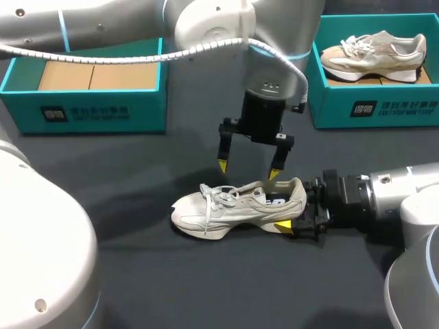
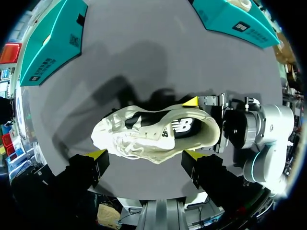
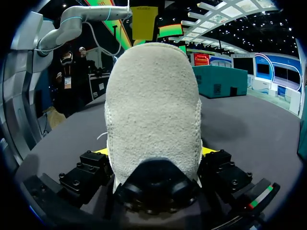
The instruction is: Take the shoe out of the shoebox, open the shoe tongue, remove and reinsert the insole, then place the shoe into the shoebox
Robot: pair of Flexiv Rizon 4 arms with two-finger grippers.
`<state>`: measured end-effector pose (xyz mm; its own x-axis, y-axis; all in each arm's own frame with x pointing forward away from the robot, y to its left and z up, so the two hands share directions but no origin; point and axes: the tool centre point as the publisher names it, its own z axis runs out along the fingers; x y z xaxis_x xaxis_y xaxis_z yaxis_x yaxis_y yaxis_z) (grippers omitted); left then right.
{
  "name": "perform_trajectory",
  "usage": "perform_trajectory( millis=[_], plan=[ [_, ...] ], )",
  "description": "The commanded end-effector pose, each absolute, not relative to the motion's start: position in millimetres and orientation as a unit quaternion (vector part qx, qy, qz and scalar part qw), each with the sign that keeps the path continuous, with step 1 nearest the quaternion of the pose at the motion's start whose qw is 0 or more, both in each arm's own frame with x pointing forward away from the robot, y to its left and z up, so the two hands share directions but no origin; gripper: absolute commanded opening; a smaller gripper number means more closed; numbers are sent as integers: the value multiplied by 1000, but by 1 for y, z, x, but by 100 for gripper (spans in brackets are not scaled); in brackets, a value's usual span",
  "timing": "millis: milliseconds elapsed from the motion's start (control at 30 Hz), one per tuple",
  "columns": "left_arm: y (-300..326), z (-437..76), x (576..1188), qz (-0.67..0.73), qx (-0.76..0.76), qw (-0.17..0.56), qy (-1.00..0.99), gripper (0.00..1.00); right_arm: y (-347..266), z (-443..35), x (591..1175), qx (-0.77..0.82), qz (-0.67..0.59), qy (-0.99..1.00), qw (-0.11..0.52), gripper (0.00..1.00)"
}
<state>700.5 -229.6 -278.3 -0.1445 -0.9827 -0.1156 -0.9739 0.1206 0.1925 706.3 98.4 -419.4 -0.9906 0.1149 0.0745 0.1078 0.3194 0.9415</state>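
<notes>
Right gripper (image 1: 296, 209) comes in from the side and squeezes the heel of the cream lace-up cloth shoe (image 1: 233, 205) between its two fingers. The shoe sits on its sole on the dark grey table (image 1: 171, 274), toe pointing left. Left gripper (image 1: 248, 170) hangs just above the shoe's opening, fingers spread wide, holding nothing. An open teal cardboard shoebox (image 1: 89, 113) stands well apart, behind the shoe.

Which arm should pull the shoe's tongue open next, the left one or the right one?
Left. The left gripper hangs open right above the shoe, over its laces and tongue, so it looks free to reach in. The right gripper is busy: it is shut on the heel.
</notes>
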Motion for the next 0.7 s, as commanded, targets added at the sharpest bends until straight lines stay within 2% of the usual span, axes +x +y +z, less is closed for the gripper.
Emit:
perform_trajectory(
  millis=[33, 700],
  plan=[
    [-233, -278, 701, -118, 653, 13, -748, 100, 99, -420, 709, 69, 577, 814, 2, 0],
    [-247, -320, 693, -169, 677, -2, -716, 100, 99, -420, 709, 69, 577, 814, 2, 0]
  ],
)
